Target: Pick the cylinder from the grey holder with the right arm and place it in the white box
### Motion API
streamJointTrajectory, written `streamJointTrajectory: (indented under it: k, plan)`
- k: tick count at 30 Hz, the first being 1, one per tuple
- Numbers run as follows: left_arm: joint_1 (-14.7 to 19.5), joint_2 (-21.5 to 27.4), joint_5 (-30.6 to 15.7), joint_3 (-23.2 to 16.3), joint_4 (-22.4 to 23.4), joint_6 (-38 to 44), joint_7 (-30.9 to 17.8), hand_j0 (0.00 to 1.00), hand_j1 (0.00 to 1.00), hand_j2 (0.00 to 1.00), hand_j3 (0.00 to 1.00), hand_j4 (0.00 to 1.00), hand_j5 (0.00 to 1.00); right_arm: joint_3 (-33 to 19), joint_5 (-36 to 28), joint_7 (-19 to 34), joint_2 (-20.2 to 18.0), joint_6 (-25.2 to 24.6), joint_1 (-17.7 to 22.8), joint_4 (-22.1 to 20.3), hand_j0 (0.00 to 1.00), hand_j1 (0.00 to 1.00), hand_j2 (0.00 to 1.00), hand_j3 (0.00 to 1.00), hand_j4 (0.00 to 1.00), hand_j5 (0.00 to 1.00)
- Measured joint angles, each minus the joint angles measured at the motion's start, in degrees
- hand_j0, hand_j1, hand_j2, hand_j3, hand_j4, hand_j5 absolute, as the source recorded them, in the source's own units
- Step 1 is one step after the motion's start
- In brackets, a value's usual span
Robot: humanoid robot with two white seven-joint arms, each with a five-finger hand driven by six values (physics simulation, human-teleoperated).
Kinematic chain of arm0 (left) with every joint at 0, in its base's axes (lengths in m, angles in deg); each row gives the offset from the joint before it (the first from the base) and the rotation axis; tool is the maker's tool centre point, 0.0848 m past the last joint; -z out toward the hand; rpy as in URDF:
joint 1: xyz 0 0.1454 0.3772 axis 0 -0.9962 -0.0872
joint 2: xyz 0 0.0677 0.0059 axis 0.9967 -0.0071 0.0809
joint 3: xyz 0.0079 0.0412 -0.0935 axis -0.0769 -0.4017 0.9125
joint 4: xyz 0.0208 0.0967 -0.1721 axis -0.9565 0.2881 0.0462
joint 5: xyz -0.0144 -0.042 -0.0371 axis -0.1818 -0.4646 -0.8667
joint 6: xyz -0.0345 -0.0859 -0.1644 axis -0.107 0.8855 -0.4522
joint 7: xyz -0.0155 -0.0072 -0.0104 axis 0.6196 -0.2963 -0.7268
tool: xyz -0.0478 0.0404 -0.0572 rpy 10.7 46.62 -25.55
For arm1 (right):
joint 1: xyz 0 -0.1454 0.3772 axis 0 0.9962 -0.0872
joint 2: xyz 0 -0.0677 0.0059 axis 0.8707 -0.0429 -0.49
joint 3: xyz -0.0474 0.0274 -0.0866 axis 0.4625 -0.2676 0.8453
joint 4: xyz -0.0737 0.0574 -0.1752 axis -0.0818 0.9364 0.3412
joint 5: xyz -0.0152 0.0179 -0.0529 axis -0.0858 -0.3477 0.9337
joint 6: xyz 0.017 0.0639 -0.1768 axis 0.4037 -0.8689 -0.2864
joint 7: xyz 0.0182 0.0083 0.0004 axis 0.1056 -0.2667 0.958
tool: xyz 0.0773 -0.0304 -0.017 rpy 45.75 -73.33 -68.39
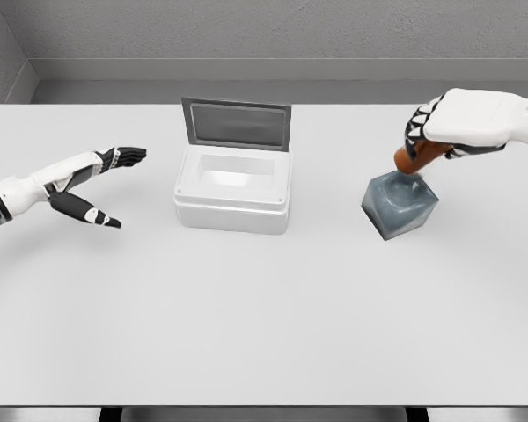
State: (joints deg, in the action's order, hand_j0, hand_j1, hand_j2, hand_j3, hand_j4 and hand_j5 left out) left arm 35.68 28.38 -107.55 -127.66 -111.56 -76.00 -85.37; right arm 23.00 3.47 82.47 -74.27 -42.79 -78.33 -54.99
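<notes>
Trouble here would most likely have come from the grey holder (399, 204) lifting along with the cylinder (420, 158): the holder already sits tilted on the bench (264, 316), one corner seemingly raised, and a pull that was not in line with the socket could have dragged it up or tipped it over. A slanted pull could also have jammed the cylinder in the socket or let it slip through the fingers. The orange-brown cylinder leans up and to the right out of the holder, its lower end already clear of the socket and its upper end wrapped by the right hand (436, 127), whose fingers are clenched around it. That arm comes in from the right edge, forearm roughly level, hand bent down over the cylinder top. The white box (233, 189) stands well apart to the left, lid raised at the back, interior free. The left hand (101, 180) hovers at the far left, fingers stretched out, holding nothing.
</notes>
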Motion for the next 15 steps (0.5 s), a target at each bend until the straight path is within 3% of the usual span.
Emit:
streamJointTrajectory:
  k: [15]
  plan:
    - [-0.08,-0.35,0.21,-0.52,-0.21,0.00,0.00,1.00,1.00,1.00,1.00,1.00,1.00,-0.07,-0.09,0.00,6.74,-0.02,-2.02,0.39,0.47,0.47,0.47,0.47,0.47,0.47]
